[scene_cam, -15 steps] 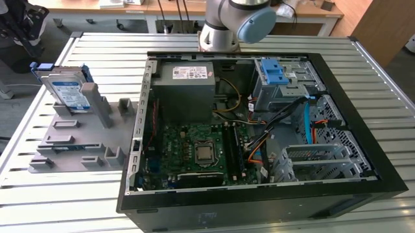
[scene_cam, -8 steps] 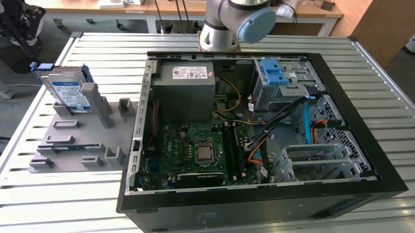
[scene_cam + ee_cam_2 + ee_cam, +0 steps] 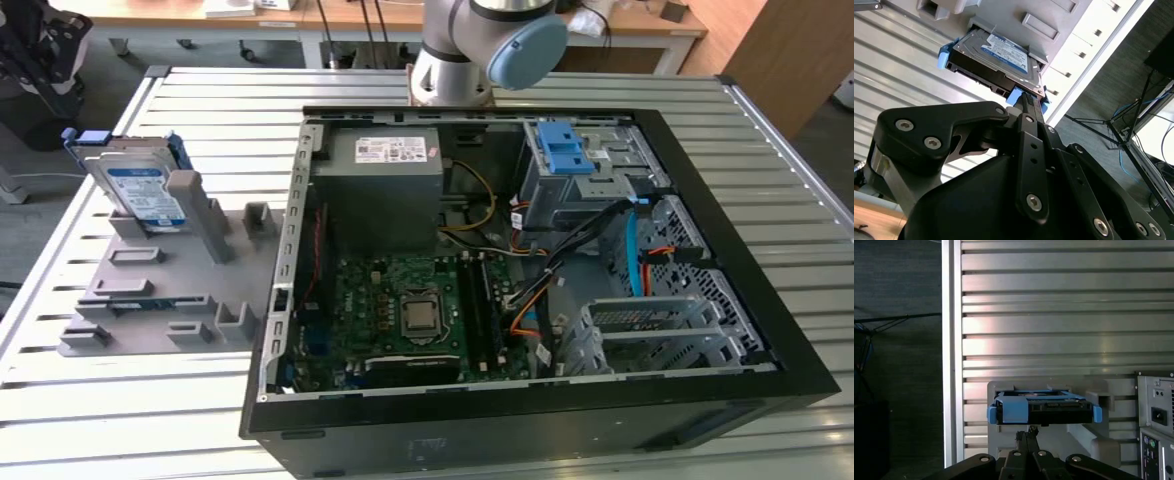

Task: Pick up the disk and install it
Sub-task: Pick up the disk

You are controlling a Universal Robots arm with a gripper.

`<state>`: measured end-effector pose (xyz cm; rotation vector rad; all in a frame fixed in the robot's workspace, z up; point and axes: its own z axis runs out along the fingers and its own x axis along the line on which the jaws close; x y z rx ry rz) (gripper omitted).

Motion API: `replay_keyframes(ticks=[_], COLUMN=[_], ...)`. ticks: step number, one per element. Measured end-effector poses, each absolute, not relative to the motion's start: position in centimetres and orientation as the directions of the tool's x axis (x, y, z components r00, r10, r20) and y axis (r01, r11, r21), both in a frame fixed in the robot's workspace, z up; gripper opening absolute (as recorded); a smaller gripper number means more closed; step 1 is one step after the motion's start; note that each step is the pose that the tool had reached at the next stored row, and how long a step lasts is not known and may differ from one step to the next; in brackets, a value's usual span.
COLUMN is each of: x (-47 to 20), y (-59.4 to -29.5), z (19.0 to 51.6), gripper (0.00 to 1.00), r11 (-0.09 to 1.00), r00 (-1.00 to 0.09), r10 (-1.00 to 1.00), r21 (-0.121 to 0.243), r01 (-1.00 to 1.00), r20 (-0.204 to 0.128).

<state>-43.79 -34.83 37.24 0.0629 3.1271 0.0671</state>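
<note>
The disk stands on edge in a grey slotted holder on the slatted table, on the exterior view's left. It is a silver drive with a white and blue label and a blue carrier frame. In both wrist views my gripper points at the disk, a short way off its blue-framed edge. The black fingers sit pressed together with nothing between them. The arm's base rises at the back of the table.
An open black computer case lies right of the holder, with a grey power supply, a motherboard and a grey drive bay topped by a blue latch bracket. The case's rear panel shows beside the holder.
</note>
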Motion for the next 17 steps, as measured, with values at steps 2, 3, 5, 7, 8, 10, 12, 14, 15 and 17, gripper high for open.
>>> replay_keyframes(ticks=[2, 3, 5, 7, 8, 10, 12, 14, 15, 17], x=[-43.81, -43.82, -43.83, -43.83, -43.84, -43.84, -43.84, -43.84, -43.83, -43.83], y=[-34.83, -34.83, -34.83, -34.82, -34.82, -34.82, -34.83, -34.82, -34.83, -34.83], z=[37.24, 37.24, 37.24, 37.25, 37.25, 37.24, 37.23, 37.24, 37.23, 37.24], gripper=[0.11, 0.11, 0.11, 0.11, 0.11, 0.11, 0.11, 0.11, 0.11, 0.11], r11=[0.998, 0.998, 0.998, 0.999, 0.999, 0.999, 0.998, 0.995, 0.994, 0.991], r00=[-0.999, -0.999, -0.999, -1.000, -1.000, -1.000, -0.998, -0.996, -0.995, -0.991], r10=[0.040, 0.040, 0.040, 0.029, 0.015, -0.020, -0.055, -0.086, -0.101, -0.130], r21=[0.043, 0.043, 0.043, 0.043, 0.043, 0.043, 0.043, 0.043, 0.043, 0.043], r01=[0.040, 0.040, 0.039, 0.028, 0.015, -0.021, -0.056, -0.087, -0.101, -0.130], r20=[-0.012, -0.012, -0.012, -0.012, -0.012, -0.012, -0.012, -0.012, -0.012, -0.012])
